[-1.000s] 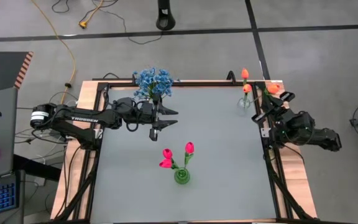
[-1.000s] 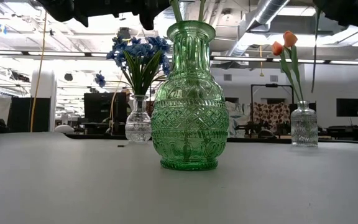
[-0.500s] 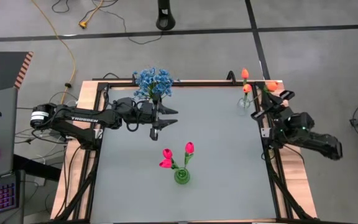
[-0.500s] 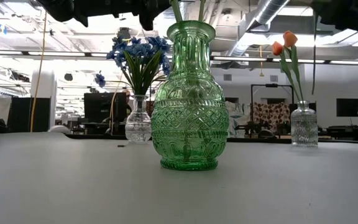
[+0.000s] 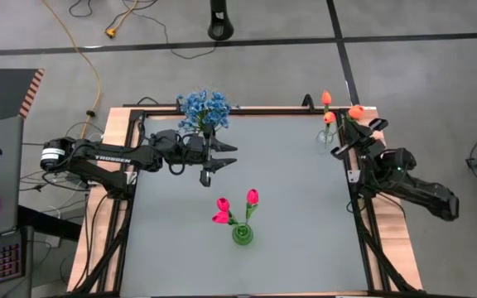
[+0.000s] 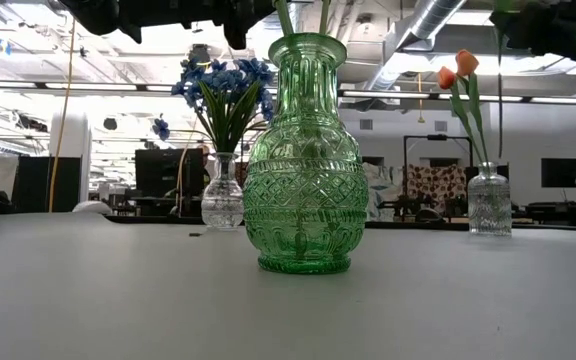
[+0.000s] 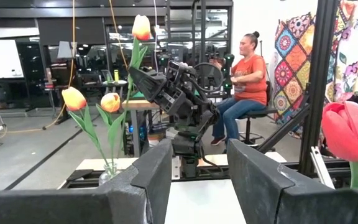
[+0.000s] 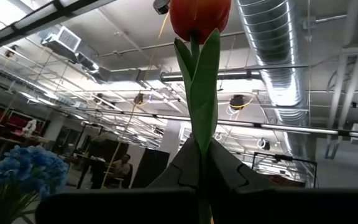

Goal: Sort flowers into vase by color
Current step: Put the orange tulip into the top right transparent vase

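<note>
Your right gripper (image 5: 360, 126) is at the far right corner of the table (image 5: 296, 207), its jaws closed tight on the stem of an orange tulip (image 8: 199, 15), which stands upright between them. That held tulip sits just beside the small clear vase (image 6: 488, 203) holding two more orange tulips (image 5: 327, 106); whether its stem tip is over the vase mouth is hard to tell from above. Your left gripper (image 5: 214, 161) hangs over the table near the blue blossoms (image 5: 204, 108), jaws partly open with nothing between them. The blue bunch stands in its own clear vase (image 6: 222, 196) at the far edge. Three pink-red tulips (image 5: 236, 204) stand in the green glass vase (image 6: 305, 155) near the table's middle.
</note>
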Tool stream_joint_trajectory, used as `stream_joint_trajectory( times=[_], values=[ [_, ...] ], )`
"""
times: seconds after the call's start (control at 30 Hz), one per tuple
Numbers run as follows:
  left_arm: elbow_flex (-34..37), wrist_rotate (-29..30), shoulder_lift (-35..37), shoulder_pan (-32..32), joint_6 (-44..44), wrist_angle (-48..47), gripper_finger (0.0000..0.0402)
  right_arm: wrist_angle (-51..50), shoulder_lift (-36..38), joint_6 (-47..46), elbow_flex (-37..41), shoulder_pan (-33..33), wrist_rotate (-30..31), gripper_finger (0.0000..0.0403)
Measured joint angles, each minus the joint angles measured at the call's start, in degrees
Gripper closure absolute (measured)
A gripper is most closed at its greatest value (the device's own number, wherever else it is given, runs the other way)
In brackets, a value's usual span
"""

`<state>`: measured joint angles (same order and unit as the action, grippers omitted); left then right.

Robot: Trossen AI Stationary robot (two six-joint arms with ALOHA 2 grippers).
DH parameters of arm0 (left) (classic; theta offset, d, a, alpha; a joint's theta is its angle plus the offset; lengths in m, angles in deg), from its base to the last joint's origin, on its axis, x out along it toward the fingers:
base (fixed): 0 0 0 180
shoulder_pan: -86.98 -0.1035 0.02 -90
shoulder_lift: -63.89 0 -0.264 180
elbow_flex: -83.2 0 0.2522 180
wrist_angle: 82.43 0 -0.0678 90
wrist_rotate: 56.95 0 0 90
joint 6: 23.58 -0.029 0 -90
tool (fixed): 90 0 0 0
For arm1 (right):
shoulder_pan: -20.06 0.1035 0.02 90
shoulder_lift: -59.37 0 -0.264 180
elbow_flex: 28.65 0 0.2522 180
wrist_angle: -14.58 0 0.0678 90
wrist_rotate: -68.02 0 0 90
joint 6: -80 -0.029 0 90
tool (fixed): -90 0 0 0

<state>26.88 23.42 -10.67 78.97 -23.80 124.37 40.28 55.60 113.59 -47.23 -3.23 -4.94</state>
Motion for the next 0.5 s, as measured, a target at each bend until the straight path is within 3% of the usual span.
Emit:
stream_joint_trajectory(
  times=[0.5],
  values=[
    [0.0, 0.0, 0.0, 0.0, 0.1, 0.0, 0.0258, -0.1, -0.5, -3.2, 0.0, -4.2, -5.3, 0.0367]
  ],
)
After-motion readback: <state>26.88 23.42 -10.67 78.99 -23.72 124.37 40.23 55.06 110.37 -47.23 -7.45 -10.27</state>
